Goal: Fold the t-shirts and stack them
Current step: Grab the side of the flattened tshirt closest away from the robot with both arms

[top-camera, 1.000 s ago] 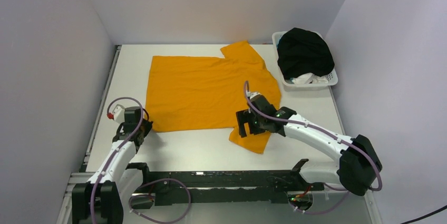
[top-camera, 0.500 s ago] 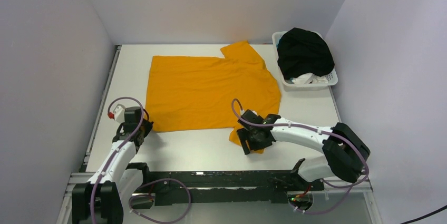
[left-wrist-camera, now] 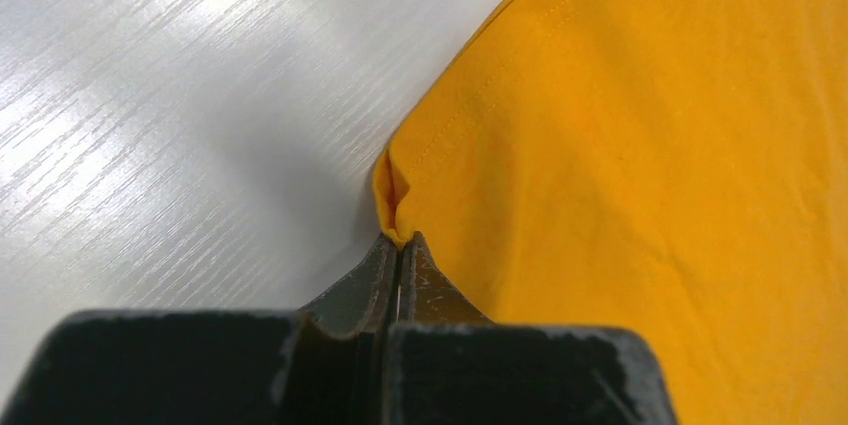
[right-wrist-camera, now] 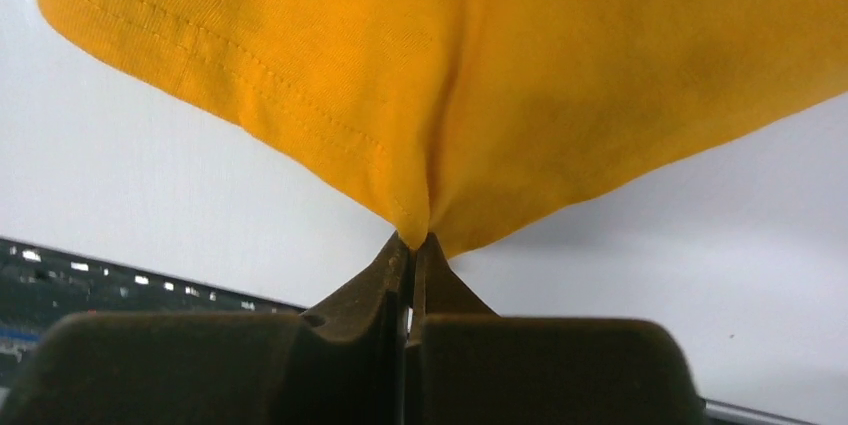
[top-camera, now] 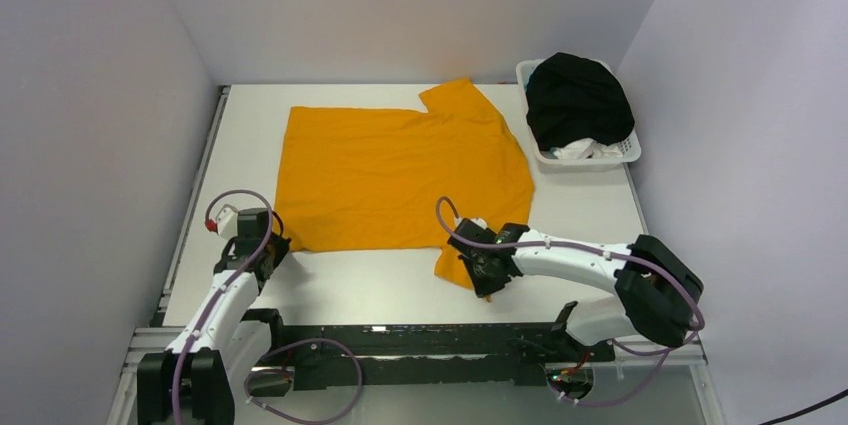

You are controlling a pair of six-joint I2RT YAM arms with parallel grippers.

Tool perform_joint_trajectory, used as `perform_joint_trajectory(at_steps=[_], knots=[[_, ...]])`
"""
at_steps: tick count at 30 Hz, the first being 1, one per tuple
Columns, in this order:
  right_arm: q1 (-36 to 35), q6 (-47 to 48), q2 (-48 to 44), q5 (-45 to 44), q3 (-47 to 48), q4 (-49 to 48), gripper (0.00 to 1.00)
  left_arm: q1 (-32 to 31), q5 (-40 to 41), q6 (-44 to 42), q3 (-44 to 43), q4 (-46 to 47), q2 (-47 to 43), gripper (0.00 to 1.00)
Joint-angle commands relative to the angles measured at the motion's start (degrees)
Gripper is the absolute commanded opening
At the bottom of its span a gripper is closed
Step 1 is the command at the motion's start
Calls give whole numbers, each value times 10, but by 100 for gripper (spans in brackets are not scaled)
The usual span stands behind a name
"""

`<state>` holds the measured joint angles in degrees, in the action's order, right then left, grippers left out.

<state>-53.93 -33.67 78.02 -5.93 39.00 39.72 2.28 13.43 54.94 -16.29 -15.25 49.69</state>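
A mustard-orange t-shirt (top-camera: pixel 400 170) lies spread flat on the white table (top-camera: pixel 380 280), its near sleeve reaching toward the table's front. My left gripper (top-camera: pixel 272 245) is shut on the shirt's near left hem corner (left-wrist-camera: pixel 398 207), which bunches at the fingertips (left-wrist-camera: pixel 385 260). My right gripper (top-camera: pixel 487 280) is shut on the tip of the near sleeve (right-wrist-camera: pixel 430 125), the cloth pinched into a fold at its fingertips (right-wrist-camera: pixel 440 270). A black t-shirt (top-camera: pixel 578 100) is heaped in the basket.
A white plastic basket (top-camera: pixel 628 150) stands at the back right, with white cloth (top-camera: pixel 585 150) under the black one. A black rail (top-camera: pixel 420 340) runs along the table's near edge. Grey walls close in on the left, back and right.
My right gripper moved toward the table's near edge, to the sleeve's tip, and closed on it. The left gripper kept its hold on the hem corner.
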Motion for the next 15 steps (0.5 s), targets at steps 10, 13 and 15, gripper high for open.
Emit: perform_joint_trajectory(at_steps=[10,13,15], knots=[[54,18,-30,-97,103,29,0,3,15,-8,-50,9,10,0],[99,43,-22,-105,138,-2,0,4,16,0,-76,24,46,0],[127,64,-12,-88,156,-24,0,5,12,2,-97,35,74,0]])
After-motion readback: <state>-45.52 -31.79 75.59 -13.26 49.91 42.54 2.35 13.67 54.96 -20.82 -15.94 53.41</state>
